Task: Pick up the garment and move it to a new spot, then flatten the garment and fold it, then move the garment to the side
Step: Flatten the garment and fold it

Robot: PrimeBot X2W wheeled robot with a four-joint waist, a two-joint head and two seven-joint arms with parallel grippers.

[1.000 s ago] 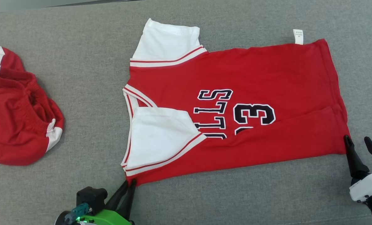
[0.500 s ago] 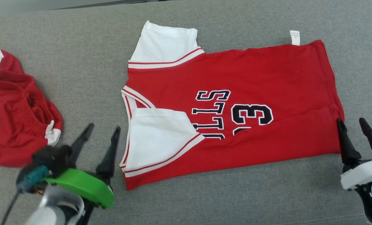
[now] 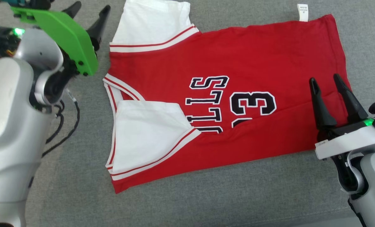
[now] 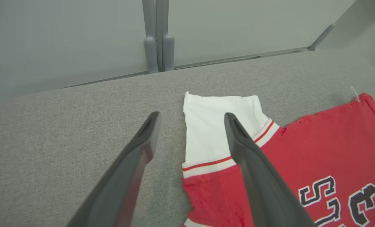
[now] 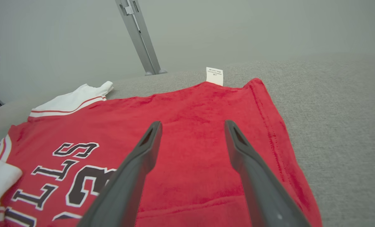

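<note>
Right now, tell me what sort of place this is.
Probably a robot test workspace rather than a home: a broad table covered in grey fabric, plain pale partition panels joined by a metal post behind it, and a red jersey spread out on it for folding.

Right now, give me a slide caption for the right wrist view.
Open right gripper over the hem end of a red jersey lying on a grey surface.

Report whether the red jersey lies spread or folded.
Partly folded: the jersey has its near side and white sleeve turned over the lettering.
</note>
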